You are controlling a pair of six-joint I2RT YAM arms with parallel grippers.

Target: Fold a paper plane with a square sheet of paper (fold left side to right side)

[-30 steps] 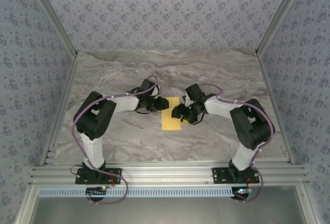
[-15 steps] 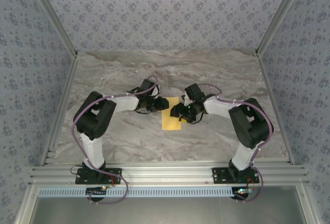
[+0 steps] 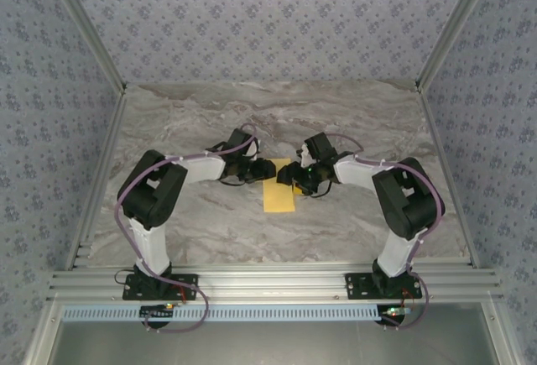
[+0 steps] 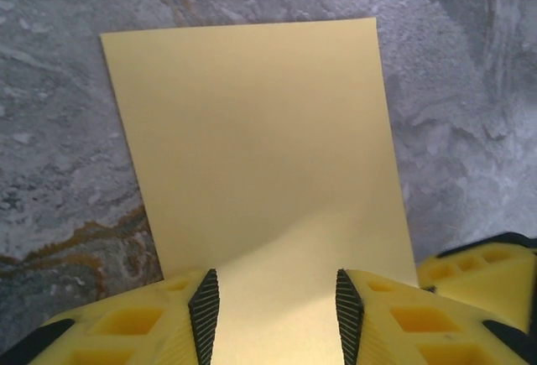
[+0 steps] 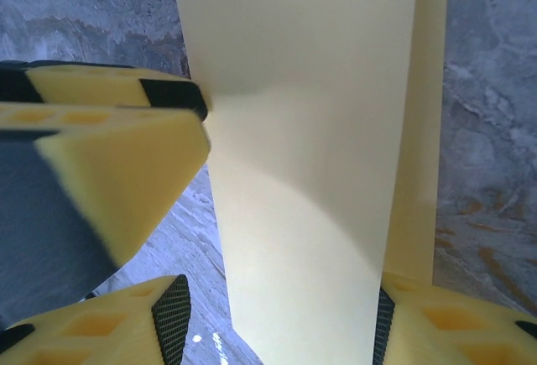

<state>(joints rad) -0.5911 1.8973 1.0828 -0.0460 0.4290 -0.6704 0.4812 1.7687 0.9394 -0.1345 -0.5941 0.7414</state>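
We see both arms elbowed inward at mid-table, left gripper (image 3: 265,169) and right gripper (image 3: 290,173) almost meeting over the far end of the yellow sheet of paper (image 3: 279,198). Both sets of fingers are partly open, with the paper flat between the left ones and bent up between the right ones.

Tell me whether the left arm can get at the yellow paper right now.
Likely yes: the left end effector sits open right over the paper, at its edge, with nothing between them.

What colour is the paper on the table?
Plain yellow-orange, no marks; the left wrist view shows the paper best.
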